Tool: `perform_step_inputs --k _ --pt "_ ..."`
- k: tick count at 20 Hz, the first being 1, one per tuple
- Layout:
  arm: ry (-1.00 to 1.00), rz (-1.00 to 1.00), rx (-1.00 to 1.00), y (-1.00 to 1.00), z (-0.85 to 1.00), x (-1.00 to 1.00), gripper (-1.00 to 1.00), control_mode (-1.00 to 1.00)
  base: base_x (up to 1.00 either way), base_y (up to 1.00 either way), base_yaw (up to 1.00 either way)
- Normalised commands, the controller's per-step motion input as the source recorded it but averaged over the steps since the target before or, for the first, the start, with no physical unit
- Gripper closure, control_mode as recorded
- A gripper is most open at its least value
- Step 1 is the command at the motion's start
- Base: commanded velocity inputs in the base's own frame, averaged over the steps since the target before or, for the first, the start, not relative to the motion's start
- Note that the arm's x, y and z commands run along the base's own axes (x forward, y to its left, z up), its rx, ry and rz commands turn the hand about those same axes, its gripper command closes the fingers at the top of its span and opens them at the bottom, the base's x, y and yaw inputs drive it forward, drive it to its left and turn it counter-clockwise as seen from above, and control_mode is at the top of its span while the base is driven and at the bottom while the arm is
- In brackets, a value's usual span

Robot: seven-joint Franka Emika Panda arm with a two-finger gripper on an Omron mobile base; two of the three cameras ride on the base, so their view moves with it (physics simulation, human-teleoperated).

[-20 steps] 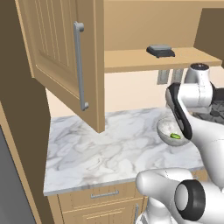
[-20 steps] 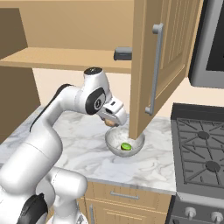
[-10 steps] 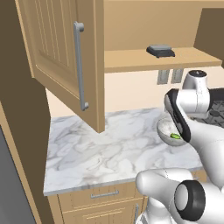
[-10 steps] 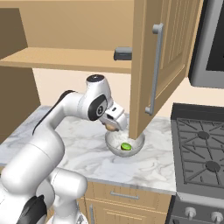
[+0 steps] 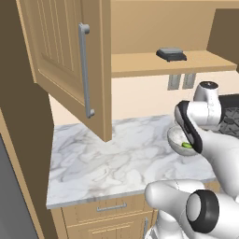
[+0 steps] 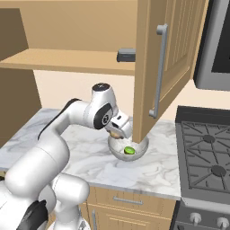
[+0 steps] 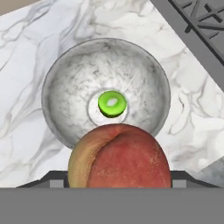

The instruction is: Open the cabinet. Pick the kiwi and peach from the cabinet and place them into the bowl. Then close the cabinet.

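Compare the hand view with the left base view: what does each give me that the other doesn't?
Hand view alone: the peach between the end effector's fingers, above the near rim of the bowl, and the kiwi as a cut green slice at the bowl's centre. A corner of the stove grate shows too.

Left base view alone: the cabinet with its door swung open, the dark grey block on the shelf, the wall outlets and the drawer below the counter.

Shared: the bowl, the kiwi inside it, the marble counter.
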Motion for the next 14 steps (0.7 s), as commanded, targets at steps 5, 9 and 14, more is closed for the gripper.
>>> perform_step_inputs --k 5,9,14 --pt "0.0 0.0 0.0 0.0 -0.27 0.12 1.0 -1.0 0.0 0.0 0.0" --pt "0.0 0.0 0.0 0.0 -0.26 0.18 1.0 -1.0 0.0 0.0 0.0" --pt "0.0 0.0 0.0 -0.02 -0.22 0.18 1.0 -1.0 0.0 0.0 0.0"
